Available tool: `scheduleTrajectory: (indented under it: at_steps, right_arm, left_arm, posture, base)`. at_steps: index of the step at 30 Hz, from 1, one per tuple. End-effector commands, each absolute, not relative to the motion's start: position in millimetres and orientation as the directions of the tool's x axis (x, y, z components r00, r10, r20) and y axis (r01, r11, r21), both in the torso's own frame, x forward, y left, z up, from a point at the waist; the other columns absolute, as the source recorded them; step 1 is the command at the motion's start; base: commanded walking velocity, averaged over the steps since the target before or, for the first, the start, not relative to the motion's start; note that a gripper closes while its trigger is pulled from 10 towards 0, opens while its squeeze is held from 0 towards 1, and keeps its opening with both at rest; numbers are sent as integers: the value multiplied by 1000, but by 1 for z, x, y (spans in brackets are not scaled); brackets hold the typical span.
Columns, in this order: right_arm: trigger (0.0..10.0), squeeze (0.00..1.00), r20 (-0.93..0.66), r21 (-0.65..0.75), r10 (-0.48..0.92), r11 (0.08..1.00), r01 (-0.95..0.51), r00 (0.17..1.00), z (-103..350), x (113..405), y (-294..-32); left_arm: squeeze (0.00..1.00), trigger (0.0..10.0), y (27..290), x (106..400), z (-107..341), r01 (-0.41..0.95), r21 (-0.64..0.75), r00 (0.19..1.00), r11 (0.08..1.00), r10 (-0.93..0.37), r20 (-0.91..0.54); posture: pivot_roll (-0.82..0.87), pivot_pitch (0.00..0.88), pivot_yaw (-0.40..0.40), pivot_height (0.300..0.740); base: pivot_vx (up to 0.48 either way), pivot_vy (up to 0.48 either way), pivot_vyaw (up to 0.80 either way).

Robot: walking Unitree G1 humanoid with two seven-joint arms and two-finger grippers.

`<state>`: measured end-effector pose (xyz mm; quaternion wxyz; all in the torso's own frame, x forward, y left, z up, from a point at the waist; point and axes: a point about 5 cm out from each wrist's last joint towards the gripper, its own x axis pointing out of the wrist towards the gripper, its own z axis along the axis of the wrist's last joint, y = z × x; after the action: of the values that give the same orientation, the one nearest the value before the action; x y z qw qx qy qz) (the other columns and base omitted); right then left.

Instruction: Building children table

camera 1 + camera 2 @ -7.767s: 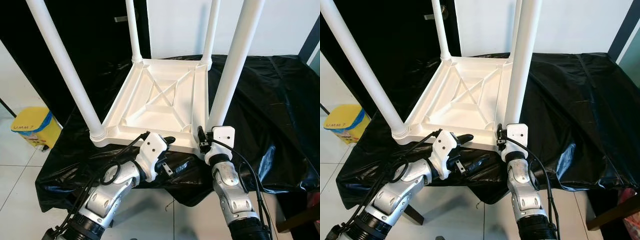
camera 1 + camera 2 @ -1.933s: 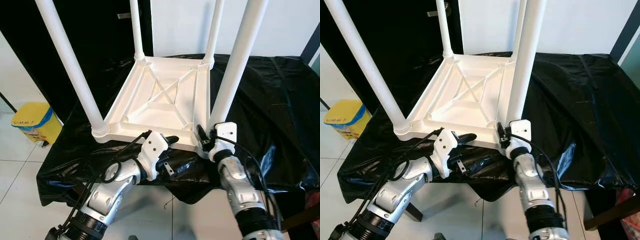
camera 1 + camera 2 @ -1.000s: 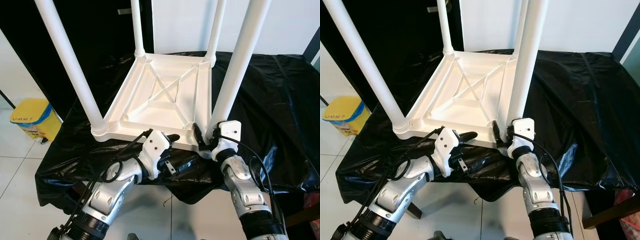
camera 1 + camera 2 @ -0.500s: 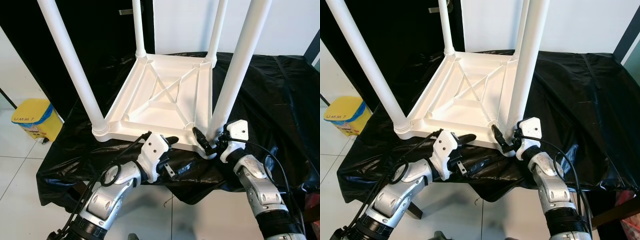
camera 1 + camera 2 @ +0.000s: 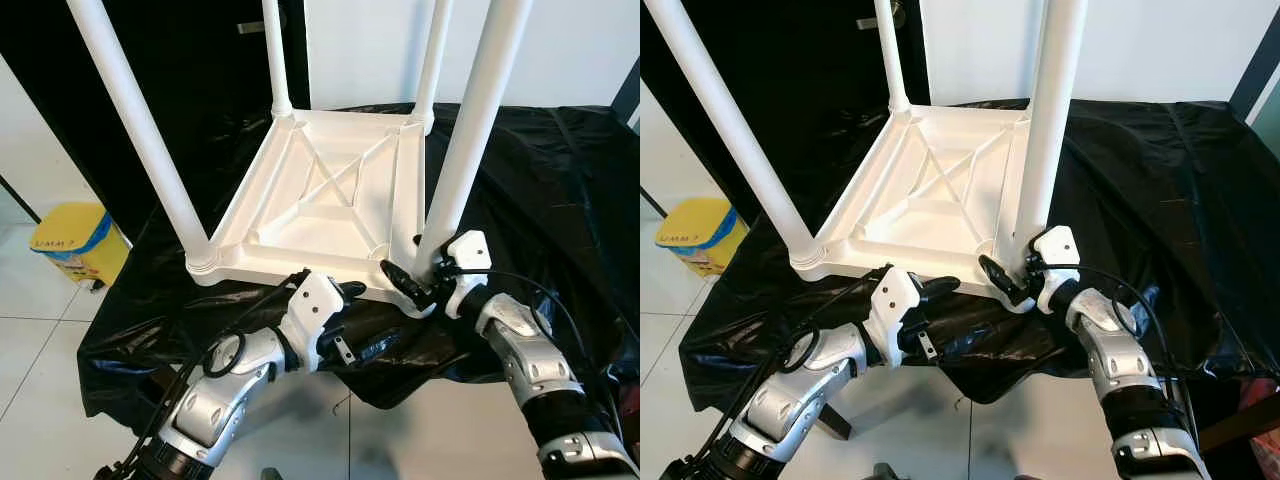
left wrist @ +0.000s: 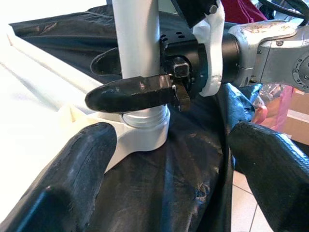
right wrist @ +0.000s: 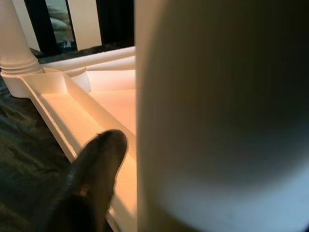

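Observation:
A white plastic children's table (image 5: 330, 215) lies upside down on a black sheet, its legs pointing up. My right gripper (image 5: 410, 275) is at the base of the near right leg (image 5: 470, 130), open around it: one black finger (image 6: 130, 94) stands across the leg's front and the other reaches behind it. In the right wrist view that leg (image 7: 222, 116) looms very close beside one finger (image 7: 94, 179). My left gripper (image 5: 360, 318) hovers open at the tabletop's near edge, just left of that corner, its fingers (image 6: 82, 159) spread wide and holding nothing.
The black plastic sheet (image 5: 560, 200) covers the whole work surface and hangs over its near edge. A yellow bin (image 5: 75, 245) stands on the tiled floor to the left. The near left leg (image 5: 140, 140) slants up beside my left arm.
My right forearm has swung out to the right around the near right leg, its gripper staying at the leg's base. The left gripper has edged slightly right.

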<state>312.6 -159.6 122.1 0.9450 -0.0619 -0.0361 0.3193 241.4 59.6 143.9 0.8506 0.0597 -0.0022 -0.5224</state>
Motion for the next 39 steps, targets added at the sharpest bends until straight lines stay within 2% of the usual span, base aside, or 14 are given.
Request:
scheduleTrajectory:
  at_steps: [1, 10, 11, 12, 19, 26, 30, 32, 34, 39]
  right_arm:
    - [0, 0, 32, -140, 615, 783, -605, 788, 122, 314, -157]
    - [0, 0, 47, -132, 590, 804, -580, 806, 120, 311, -157]
    - [4471, 0, 49, -127, 584, 809, -575, 811, 119, 310, -158]
    - [10000, 0, 60, -103, 553, 832, -546, 831, 118, 307, -157]
    - [10000, 0, 85, -66, 478, 878, -473, 874, 115, 299, -150]
    - [10000, 0, 95, 3, 231, 973, -233, 968, 108, 287, -145]
    - [10000, 0, 104, 5, 182, 983, -183, 978, 110, 285, -143]
    - [10000, 0, 114, 20, 74, 997, -77, 991, 113, 280, -140]
    - [10000, 0, 116, 39, 24, 999, -29, 993, 113, 277, -140]
    - [10000, 0, 137, 46, 1, 999, -8, 991, 119, 276, -136]
  left_arm:
    - [0, 10000, 58, 239, 142, 909, 99, 413, 405, -907, -78]
    - [0, 10000, 57, 236, 141, 913, 92, 404, 396, -911, -80]
    - [0, 10000, 57, 237, 141, 913, 92, 405, 398, -911, -81]
    - [0, 10000, 56, 239, 141, 912, 91, 408, 401, -909, -81]
    - [0, 10000, 55, 236, 141, 912, 86, 407, 400, -910, -77]
    - [0, 10000, 55, 238, 140, 911, 85, 410, 403, -909, -82]
    - [0, 10000, 55, 240, 142, 911, 92, 410, 403, -909, -79]
    - [0, 10000, 56, 242, 142, 906, 96, 419, 412, -905, -75]
    - [0, 10000, 56, 242, 141, 904, 92, 424, 417, -903, -75]
    - [0, 10000, 56, 243, 143, 898, 84, 438, 432, -897, -58]
  posture:
    - [-95, 32, 50, 740]
    - [-107, 39, 45, 740]
    - [-108, 39, 45, 740]
    - [-114, 40, 43, 740]
    - [-114, 48, 40, 740]
    - [-117, 39, 42, 740]
    - [-121, 38, 40, 740]
    - [-122, 42, 36, 740]
    - [-122, 40, 25, 740]
    - [-135, 47, 21, 740]
  base:
    - [0, 0, 0]
    - [0, 0, 0]
    - [0, 0, 0]
    - [0, 0, 0]
    - [0, 0, 0]
    - [0, 0, 0]
    - [0, 0, 0]
    - [0, 0, 0]
    - [0, 0, 0]
    - [0, 0, 0]
